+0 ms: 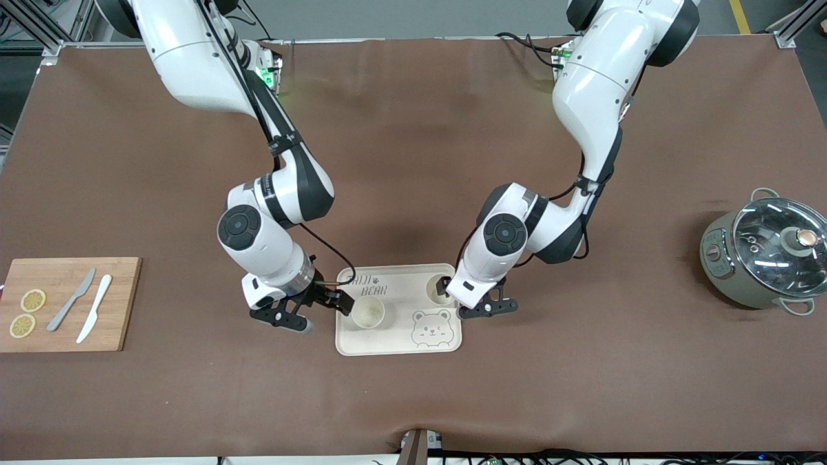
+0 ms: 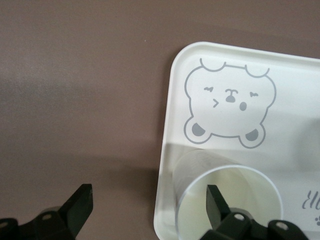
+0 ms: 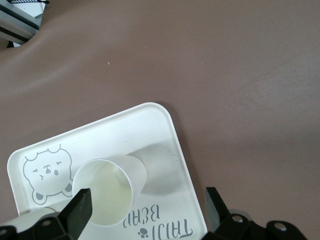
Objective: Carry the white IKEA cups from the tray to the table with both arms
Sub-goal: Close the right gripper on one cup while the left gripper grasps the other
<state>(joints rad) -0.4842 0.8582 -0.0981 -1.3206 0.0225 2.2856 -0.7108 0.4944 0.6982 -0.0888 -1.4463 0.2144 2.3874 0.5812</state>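
Note:
Two white IKEA cups stand upright on the bear-printed tray (image 1: 387, 345). One cup (image 1: 368, 312) is beside the "BEAR" lettering, toward the right arm's end. My right gripper (image 1: 328, 312) is open at that tray edge. In the right wrist view it (image 3: 148, 204) has one finger at this cup's (image 3: 107, 192) rim and the other off the tray. The other cup (image 1: 439, 292) is in the tray corner toward the left arm's end, partly hidden. My left gripper (image 1: 462, 298) is open there; in the left wrist view it (image 2: 148, 200) has one finger inside the cup (image 2: 235, 195) and the other over the table.
A wooden cutting board (image 1: 123, 303) with two lemon slices (image 1: 27, 312), a grey knife (image 1: 71, 299) and a white knife (image 1: 94, 317) lies at the right arm's end. A grey pot with a glass lid (image 1: 765, 255) stands at the left arm's end. Brown cloth covers the table.

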